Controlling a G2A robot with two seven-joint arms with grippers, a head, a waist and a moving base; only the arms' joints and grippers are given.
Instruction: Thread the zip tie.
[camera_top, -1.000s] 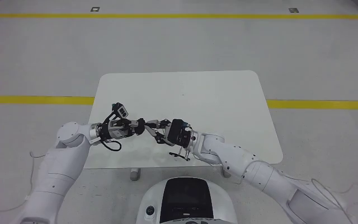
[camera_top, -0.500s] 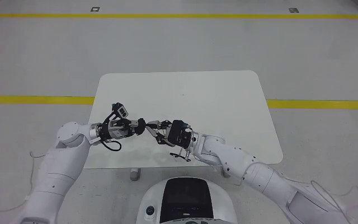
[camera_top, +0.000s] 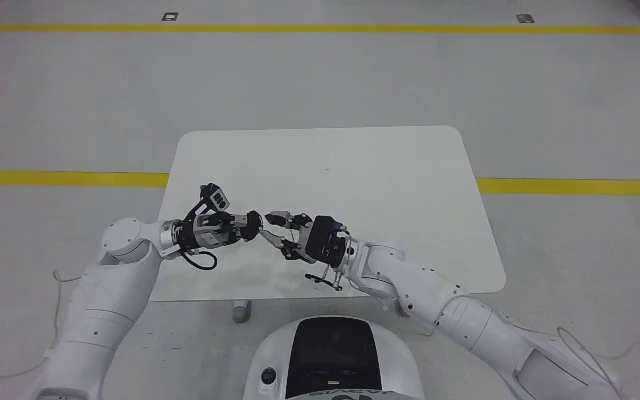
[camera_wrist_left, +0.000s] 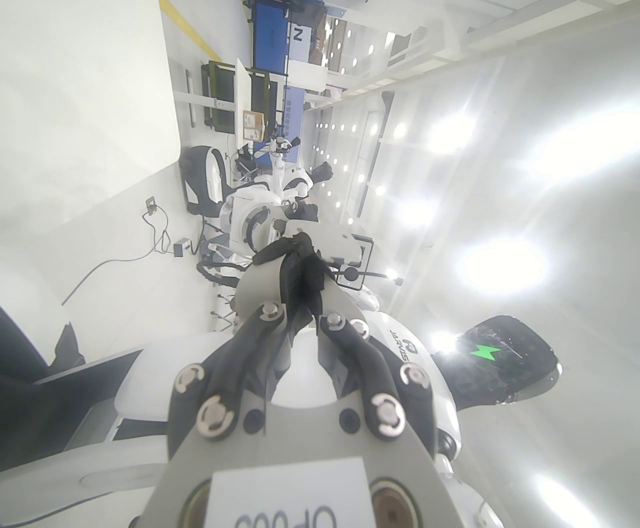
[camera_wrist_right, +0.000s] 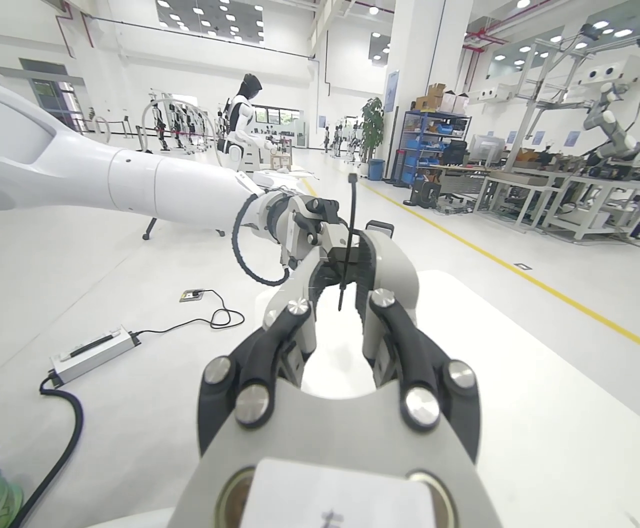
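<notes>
A thin black zip tie (camera_wrist_right: 352, 210) stands upright, its head at the top and its pointed tail hanging down. My left gripper (camera_wrist_right: 345, 250) is shut on its middle; in the left wrist view the same gripper (camera_wrist_left: 300, 272) pinches the black strap at its fingertips. My right gripper (camera_wrist_right: 346, 275) is open, its two fingers on either side of the tie's lower tail without touching it. In the top view the left gripper (camera_top: 262, 229) and the right gripper (camera_top: 281, 232) meet tip to tip above the front left part of the white table (camera_top: 400, 180).
Both grippers hang above the table's front left area; the bare tabletop (camera_wrist_right: 500, 380) stretches away to the back and right. A power box with a black cable (camera_wrist_right: 92, 350) lies on the floor beside the table.
The right wrist has drawn back slightly from the left gripper and its fingers stand a little wider. The left arm has kept still with the tie.
</notes>
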